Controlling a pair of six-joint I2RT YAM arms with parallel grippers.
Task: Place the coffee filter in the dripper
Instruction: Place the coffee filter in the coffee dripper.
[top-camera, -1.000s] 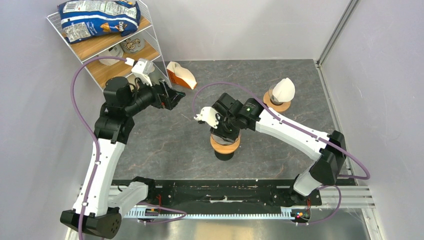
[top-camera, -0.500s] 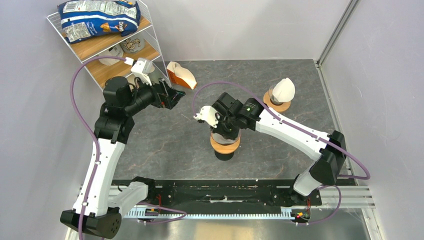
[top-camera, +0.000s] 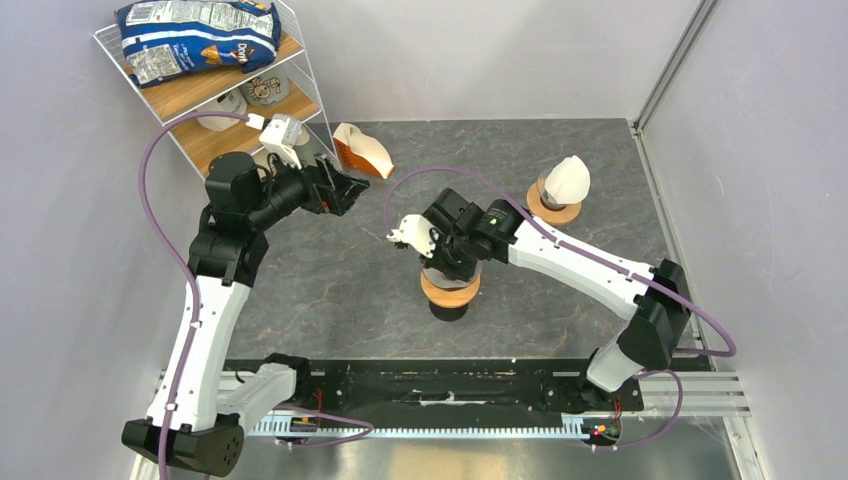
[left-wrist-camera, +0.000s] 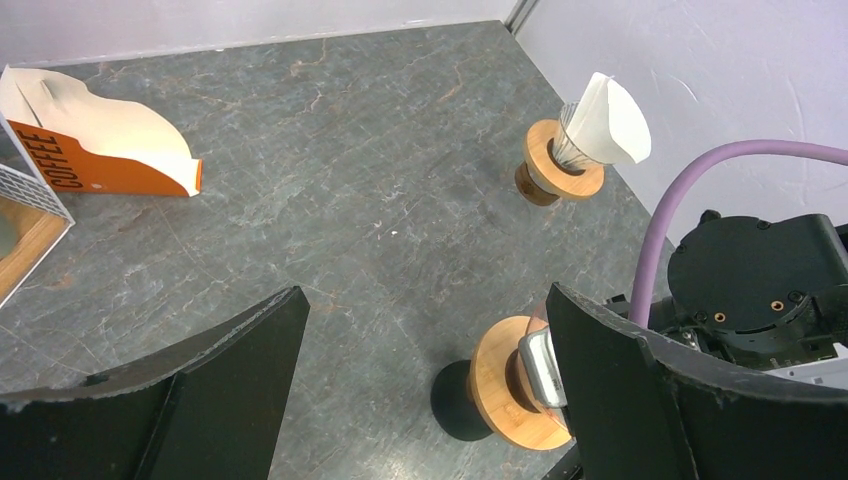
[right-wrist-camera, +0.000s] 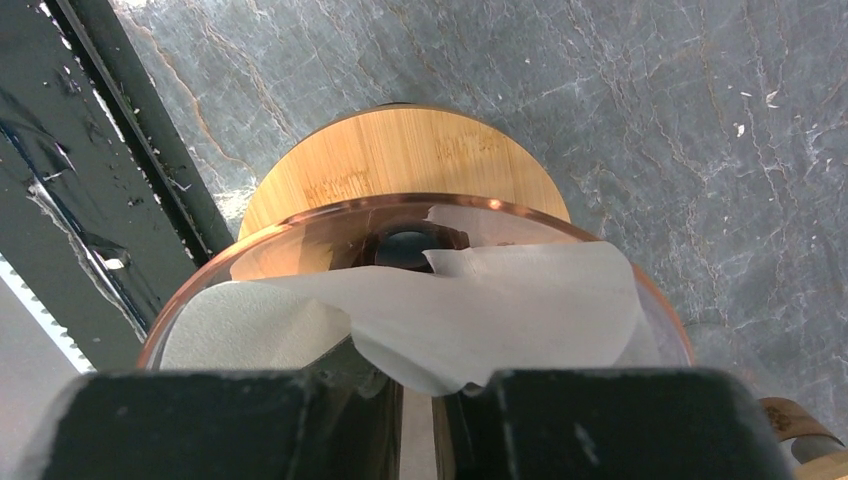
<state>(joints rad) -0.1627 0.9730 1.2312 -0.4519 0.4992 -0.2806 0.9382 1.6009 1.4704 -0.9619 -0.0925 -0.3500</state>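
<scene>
The dripper, a clear glass cone in a round wooden collar (top-camera: 450, 290), stands mid-table on a dark base. My right gripper (top-camera: 447, 262) hangs right over it, covering the glass from above. In the right wrist view the cream coffee filter (right-wrist-camera: 500, 310) lies crumpled inside the glass rim (right-wrist-camera: 400, 198), above the collar (right-wrist-camera: 400, 160). My right gripper (right-wrist-camera: 440, 385) is shut on the filter's near edge, a strip of paper showing between the fingers. My left gripper (top-camera: 343, 190) is open and holds nothing, raised near the shelf. Its wrist view shows the collar (left-wrist-camera: 500, 385) between wide-apart fingers (left-wrist-camera: 600, 350).
A second dripper with a white filter (top-camera: 562, 183) stands at the back right. An orange-and-white filter packet (top-camera: 362, 150) lies at the back, beside a wire shelf (top-camera: 200, 100) with a snack bag and cups. The metal rail (top-camera: 450, 385) runs along the near edge.
The right gripper's jaws have drawn together over the dripper. The left gripper has stayed where it was.
</scene>
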